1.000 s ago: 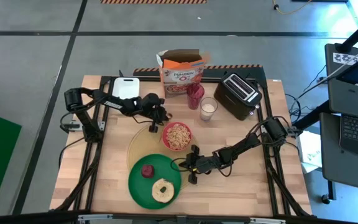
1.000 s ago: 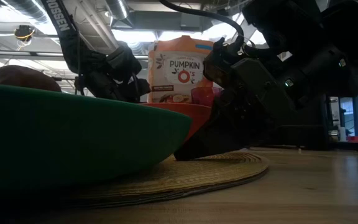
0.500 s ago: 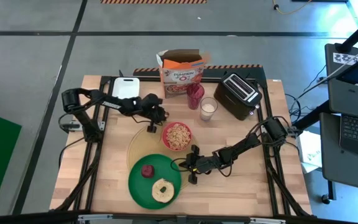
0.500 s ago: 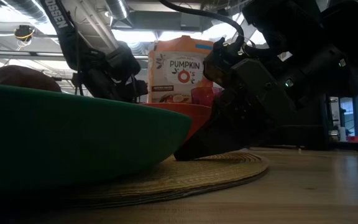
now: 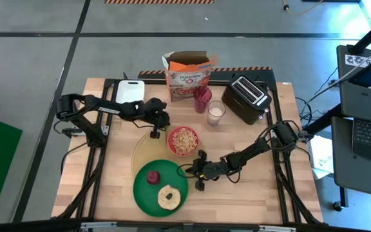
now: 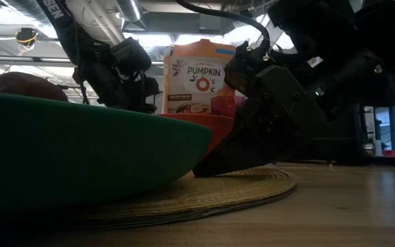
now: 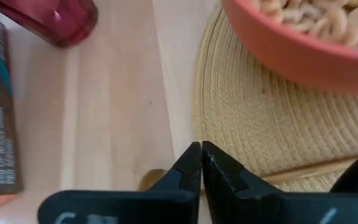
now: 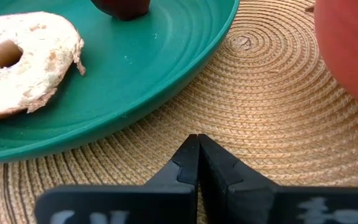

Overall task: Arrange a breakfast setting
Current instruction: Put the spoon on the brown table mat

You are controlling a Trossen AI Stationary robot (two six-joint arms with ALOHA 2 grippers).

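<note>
The round tan placemat (image 5: 140, 145) lies mid-table. On it stand the green plate (image 5: 139, 188), with the dark-red fruit (image 5: 152, 176) and the bagel (image 5: 169, 196), and the red bowl (image 5: 183, 140), which is full of cereal rings. My left gripper (image 5: 154, 132) is shut above the mat's far-left edge. The gold spoon (image 7: 151, 180) lies under its fingers, with the handle (image 7: 309, 169) on the mat. My right gripper (image 5: 198, 173) is shut and low over the mat (image 8: 278, 112), between plate (image 8: 135, 74) and bowl (image 8: 353, 50). My left gripper's shut fingers (image 7: 229, 177) hang over the spoon, pointing down. Nothing shows between them, and I cannot tell whether they touch the spoon. My right gripper's shut fingers (image 8: 185, 162) slant down from the table's right side. In the low view their ends (image 6: 204, 168) seem to meet the mat's woven top.
Along the far edge stand a white cutting board (image 5: 130, 90), a cereal box (image 5: 187, 76), a dark-red cup (image 5: 202, 98), a glass of milk (image 5: 216, 113) and a black toaster (image 5: 248, 98). Bare wood lies at the near right (image 5: 250, 200).
My left gripper has risen a little above the mat's edge and drawn slightly toward the table's left edge. It has stayed shut.
</note>
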